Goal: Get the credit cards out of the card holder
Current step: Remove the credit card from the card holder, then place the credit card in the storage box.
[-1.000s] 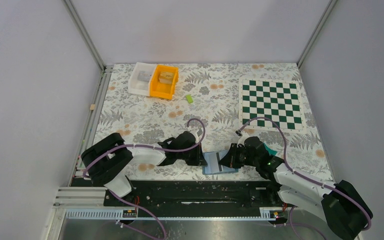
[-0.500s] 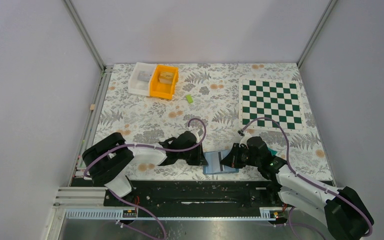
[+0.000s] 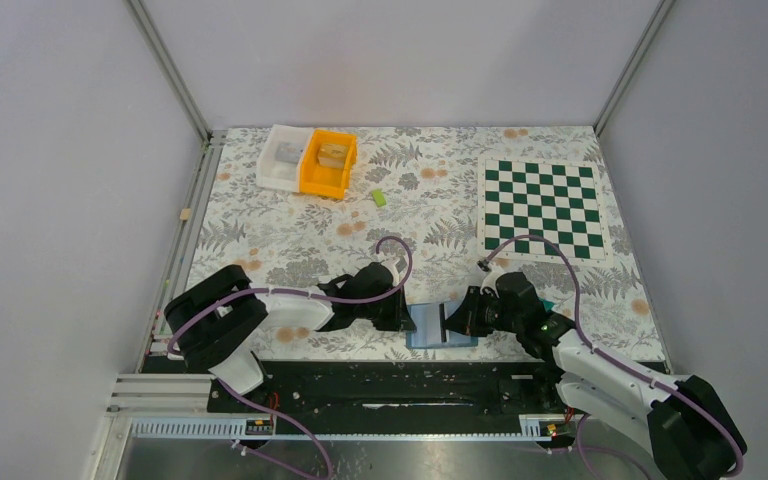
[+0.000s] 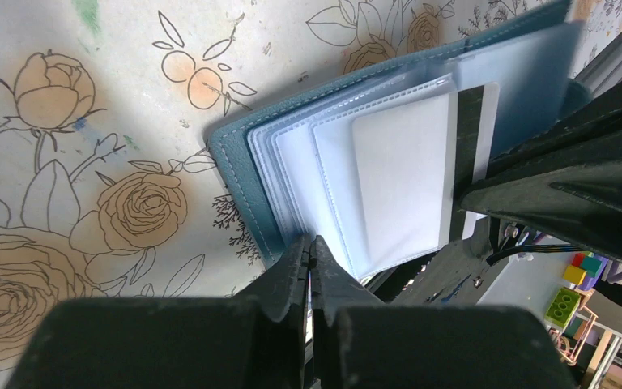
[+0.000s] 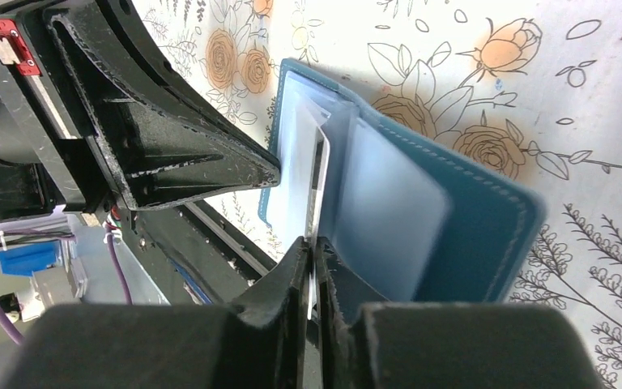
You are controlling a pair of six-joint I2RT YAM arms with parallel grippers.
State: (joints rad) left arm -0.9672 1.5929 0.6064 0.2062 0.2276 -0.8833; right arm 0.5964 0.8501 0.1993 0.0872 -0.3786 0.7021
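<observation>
**Both arms busy on the blue card holder at the near edge**

The blue card holder [image 3: 426,328] is lying open on the flowery table [image 3: 440,210], right at the near edge between the two arms. Its clear sleeves [image 4: 397,170] are fanning out like pages.

The left gripper [image 4: 309,247] is sitting on the holder's left side with its fingers squeezed fully together. The tips are resting at the edge of the sleeve stack, and I can't tell if anything thin is caught between them.

The right gripper [image 5: 312,250] is reaching in from the opposite side, fingers nearly touching. It's pinching the edge of a credit card [image 4: 470,121], a pale one with a dark stripe, which is sticking partway out of a sleeve.

Well away from all that, a white bin [image 3: 282,158] and an orange bin [image 3: 328,163] are sitting side by side at the far left. A small lime-green block [image 3: 378,197] is lying just to their right, and a chessboard [image 3: 541,209] is taking up the far right corner.
</observation>
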